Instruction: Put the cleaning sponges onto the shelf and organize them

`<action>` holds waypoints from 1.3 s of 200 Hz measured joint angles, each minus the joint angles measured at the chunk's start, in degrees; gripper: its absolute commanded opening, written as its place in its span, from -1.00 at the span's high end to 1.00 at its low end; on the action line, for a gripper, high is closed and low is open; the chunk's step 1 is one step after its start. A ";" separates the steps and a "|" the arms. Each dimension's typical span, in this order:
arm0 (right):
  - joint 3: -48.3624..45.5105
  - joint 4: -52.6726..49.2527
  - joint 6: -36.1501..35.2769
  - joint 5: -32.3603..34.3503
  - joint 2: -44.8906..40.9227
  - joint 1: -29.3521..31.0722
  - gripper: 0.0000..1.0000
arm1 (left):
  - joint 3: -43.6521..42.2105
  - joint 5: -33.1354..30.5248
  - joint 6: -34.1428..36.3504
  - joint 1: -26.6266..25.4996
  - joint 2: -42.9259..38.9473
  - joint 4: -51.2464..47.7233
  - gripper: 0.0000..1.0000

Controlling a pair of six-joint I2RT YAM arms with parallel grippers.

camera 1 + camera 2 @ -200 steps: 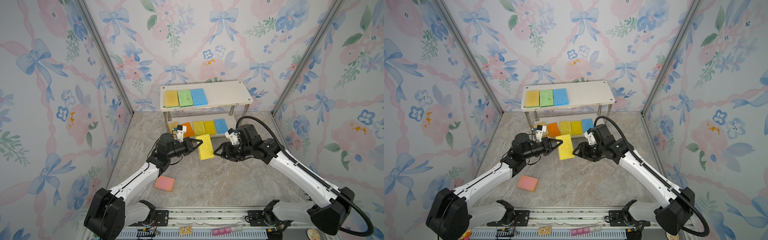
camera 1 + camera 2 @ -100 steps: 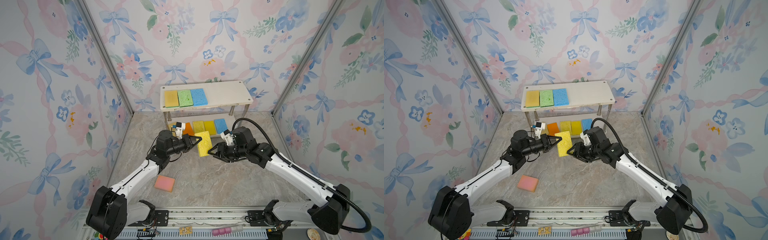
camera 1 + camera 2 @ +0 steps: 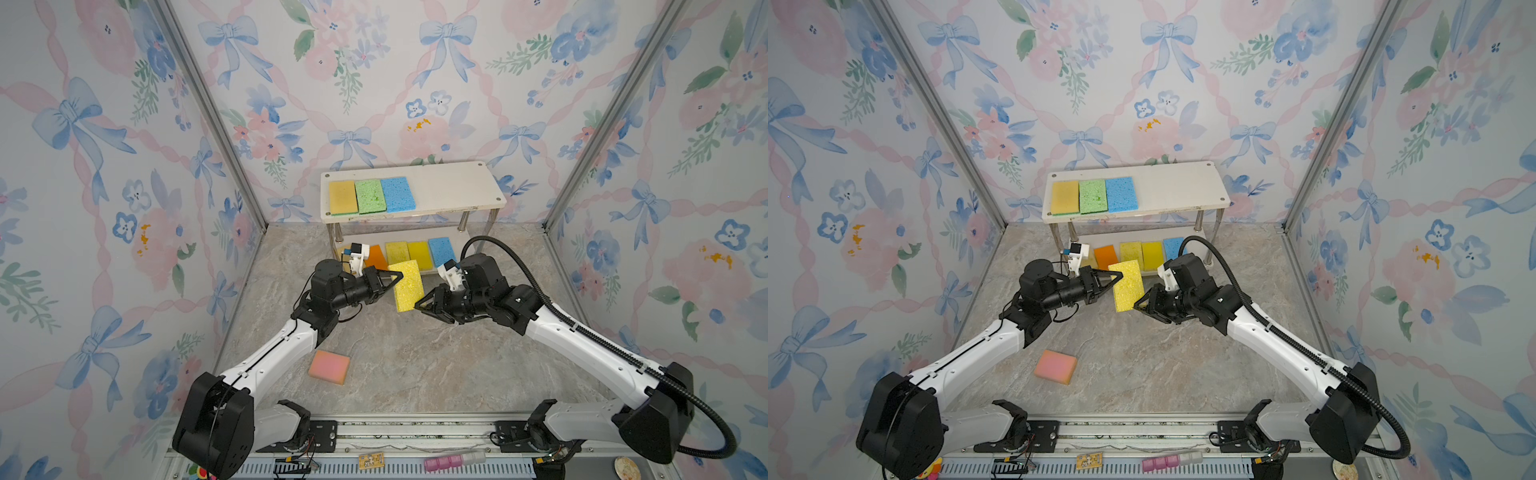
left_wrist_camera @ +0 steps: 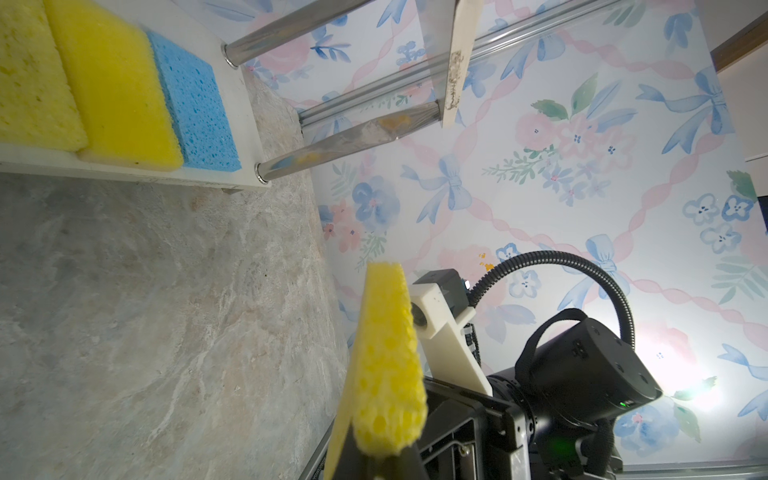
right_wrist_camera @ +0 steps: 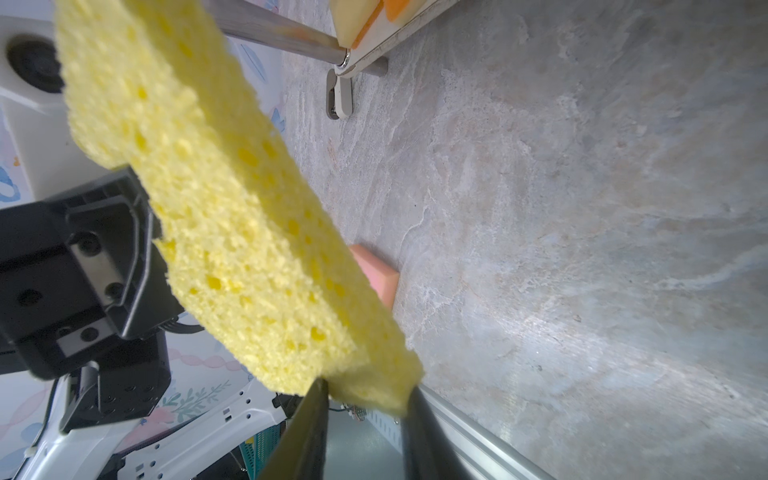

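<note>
Left gripper (image 3: pixel 398 277) clenched on yellow sponge (image 3: pixel 409 286), far-left edge. The sponge hung midair just near of shelf (image 3: pixel 453 187), long axis near-far. Right gripper (image 3: pixel 419 305) straddled its near-right corner; firm pinch could not be told. Handover rightward looked likely.

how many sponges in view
10: three on shelf top board, five on lower board, leftmost mostly hidden; yellow sponge between left gripper and right gripper; pink sponge on table.
</note>
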 measured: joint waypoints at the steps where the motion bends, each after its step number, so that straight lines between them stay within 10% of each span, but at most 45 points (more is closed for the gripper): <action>1: 0.00 0.00 0.00 0.00 0.00 0.00 0.38 | 0.00 0.00 0.00 0.00 0.00 0.00 1.00; 122: 0.02 0.00 -0.31 1.95 -0.57 0.39 0.95 | 0.00 0.52 -1.03 0.72 0.00 0.90 1.00; 157: 0.28 -1.51 -1.60 3.04 -1.92 0.83 0.14 | 0.00 1.05 -1.07 1.40 -0.11 0.87 1.00; 260: 0.20 -0.09 -1.64 2.58 -3.98 0.37 0.14 | 0.00 1.07 -2.86 1.60 -1.46 1.36 1.00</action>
